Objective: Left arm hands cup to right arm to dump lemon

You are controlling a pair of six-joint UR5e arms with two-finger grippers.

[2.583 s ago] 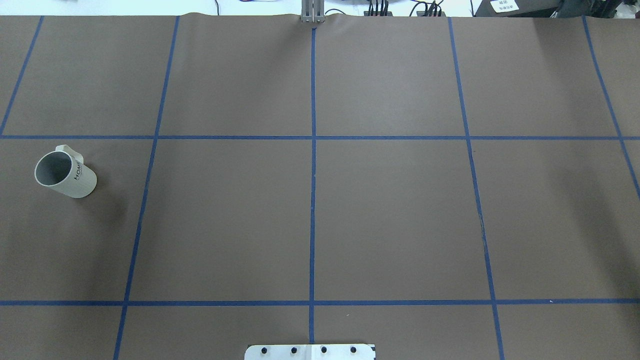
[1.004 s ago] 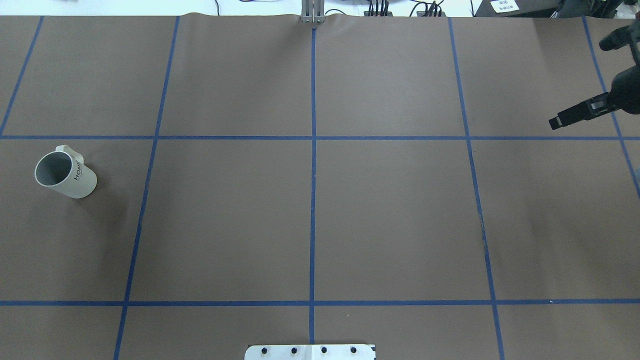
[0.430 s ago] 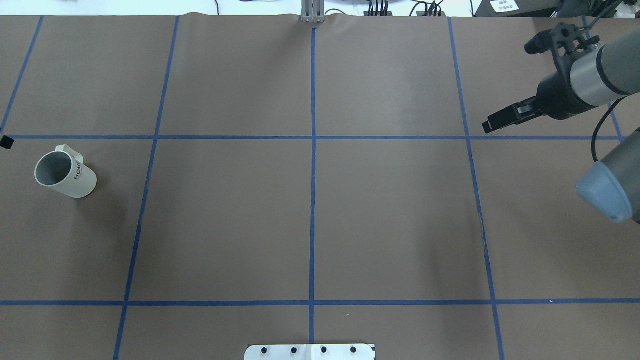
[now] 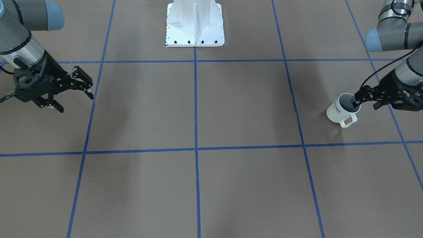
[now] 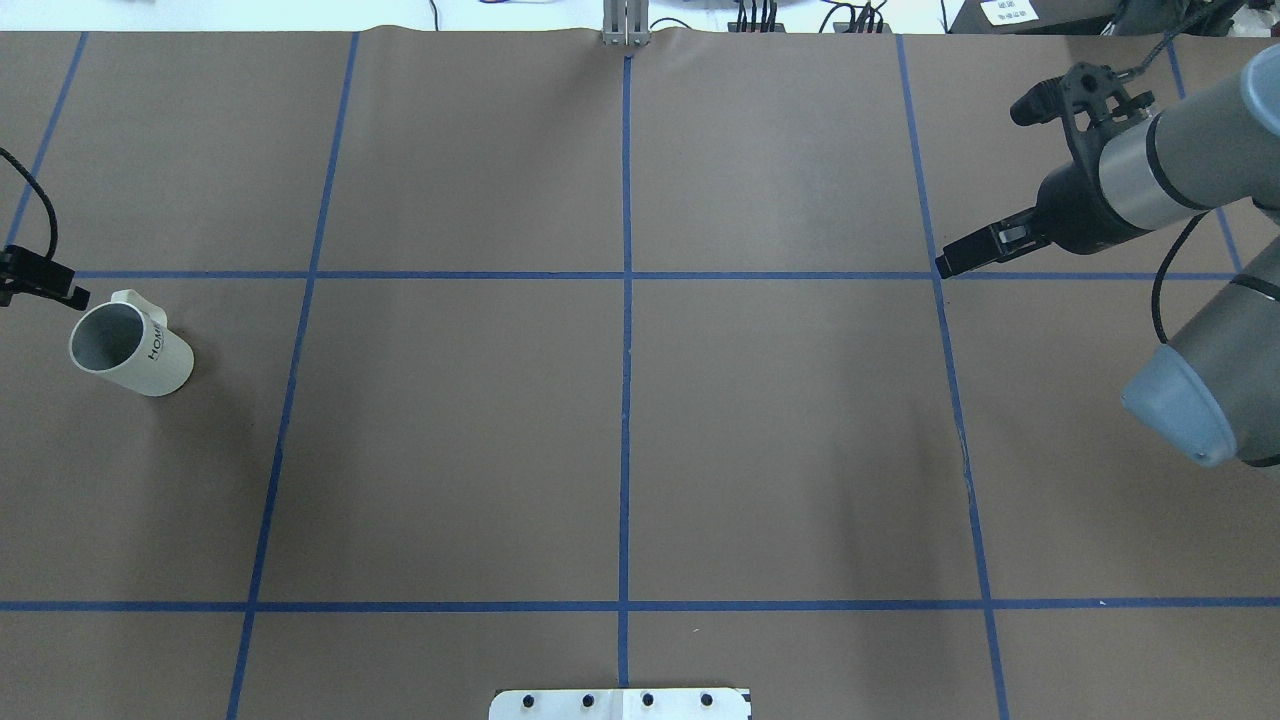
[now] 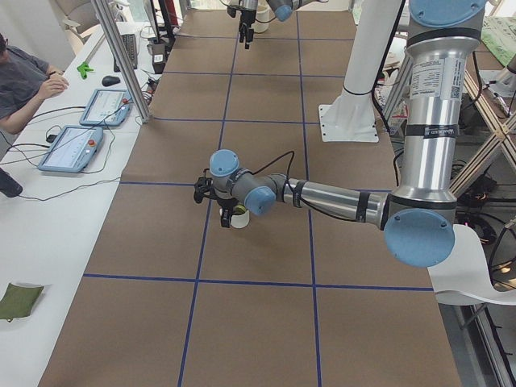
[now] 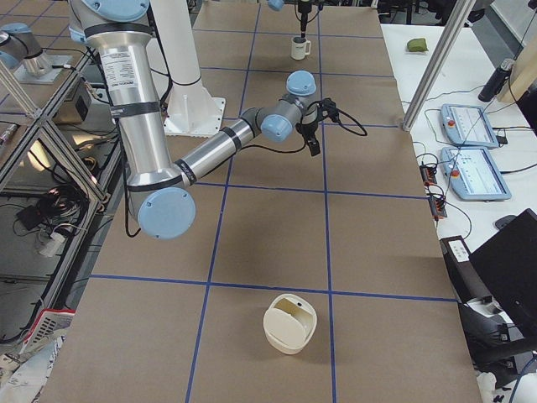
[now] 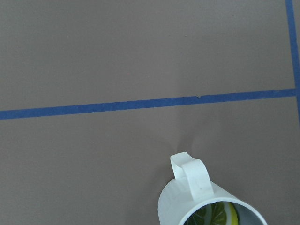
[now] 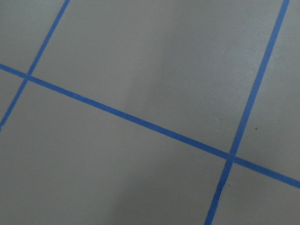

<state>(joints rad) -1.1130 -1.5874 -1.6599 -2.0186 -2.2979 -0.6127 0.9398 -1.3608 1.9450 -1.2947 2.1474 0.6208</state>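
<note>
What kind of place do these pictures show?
Most likely a robotics research lab: the left arm and right arm reach over a table marked with a blue tape grid, and an operator sits by teach pendants on a side bench.

White "HOME" cup (image 5: 132, 352) stands upright — the yellow-green lemon (image 8: 216, 213) lies inside it.

The left arm (image 4: 393, 33) stretches far out and low, its left gripper (image 4: 366, 103) tilted downward with the jaws spread. The right arm (image 4: 19, 43) bends inward, its right gripper (image 4: 75, 102) slanted down, jaws wide apart.
</note>
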